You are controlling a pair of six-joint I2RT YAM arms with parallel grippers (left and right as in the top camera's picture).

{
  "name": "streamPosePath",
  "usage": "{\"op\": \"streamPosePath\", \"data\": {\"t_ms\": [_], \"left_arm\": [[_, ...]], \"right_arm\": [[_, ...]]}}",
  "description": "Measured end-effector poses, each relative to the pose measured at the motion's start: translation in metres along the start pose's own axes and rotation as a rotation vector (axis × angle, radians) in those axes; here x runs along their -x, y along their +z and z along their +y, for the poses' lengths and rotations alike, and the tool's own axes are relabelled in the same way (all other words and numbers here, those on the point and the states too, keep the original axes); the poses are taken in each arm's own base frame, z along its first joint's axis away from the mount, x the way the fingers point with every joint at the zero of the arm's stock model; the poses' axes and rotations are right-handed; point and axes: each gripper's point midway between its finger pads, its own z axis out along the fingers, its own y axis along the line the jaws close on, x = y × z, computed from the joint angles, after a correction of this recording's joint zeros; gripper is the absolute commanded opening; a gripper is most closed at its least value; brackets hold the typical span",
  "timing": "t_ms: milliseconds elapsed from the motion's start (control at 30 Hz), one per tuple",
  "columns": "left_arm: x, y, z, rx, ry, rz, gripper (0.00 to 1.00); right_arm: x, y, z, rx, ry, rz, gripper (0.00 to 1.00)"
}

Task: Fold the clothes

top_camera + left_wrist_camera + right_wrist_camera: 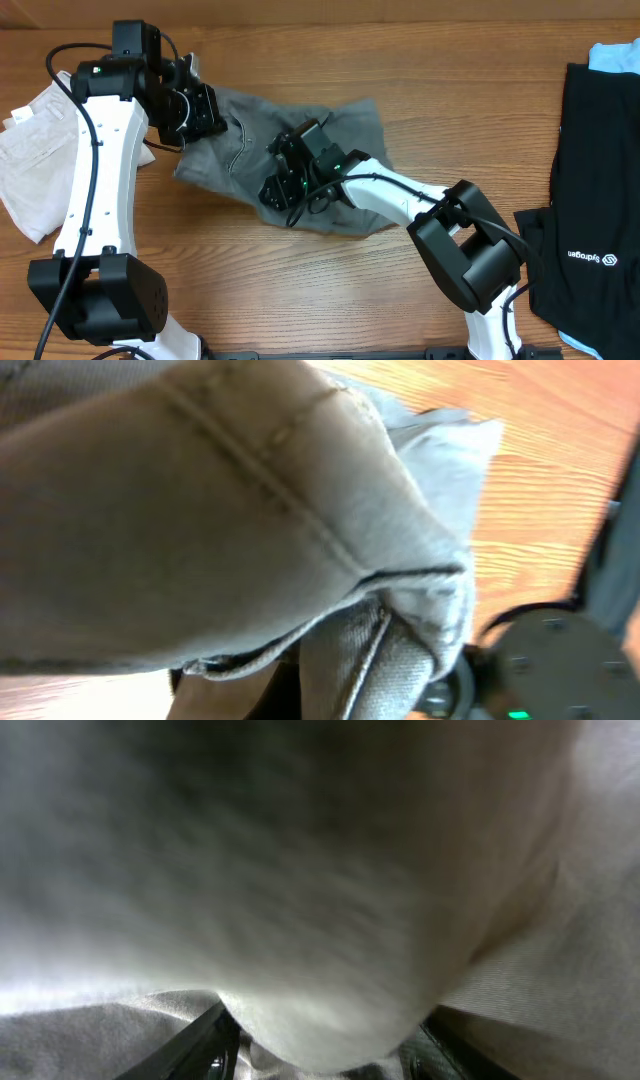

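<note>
Both grippers, left (pixel 203 112) and right (pixel 281 180), are buried in the grey shorts (pixel 350 125) lying crumpled mid-table (pixel 330 295), probably gathering edges to fold; cloth hides the left's jaws, so its closure cannot be told; the right is part open.

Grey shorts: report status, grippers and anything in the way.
Left gripper at left edge, jaws hidden by cloth. Right gripper mid-garment, cloth between fingers. Grey shorts rumpled, unfolded. Beige garment close left; black garment far right.

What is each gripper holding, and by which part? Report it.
The right gripper does not hold the grey shorts; whether the left does cannot be told, as cloth hides its jaws. The left gripper is at a seamed edge at one end; the right gripper is part open over bunched cloth near the middle.
</note>
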Motion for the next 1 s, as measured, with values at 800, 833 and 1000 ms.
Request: {"op": "streamPosePath", "data": {"t_ms": [800,833,1000], "left_arm": [[0.013,-0.001,0.008,0.054,0.019,-0.056,0.08],[0.014,-0.001,0.008,0.054,0.02,-0.058,0.08],[0.013,-0.001,0.009,0.061,0.019,-0.057,0.08]], "right_arm": [[-0.015,-0.194,-0.186,-0.474,0.449,-0.067,0.62],[-0.02,-0.19,-0.184,-0.455,0.437,-0.049,0.62],[-0.006,-0.162,-0.141,-0.285,0.282,-0.043,0.5]]}}
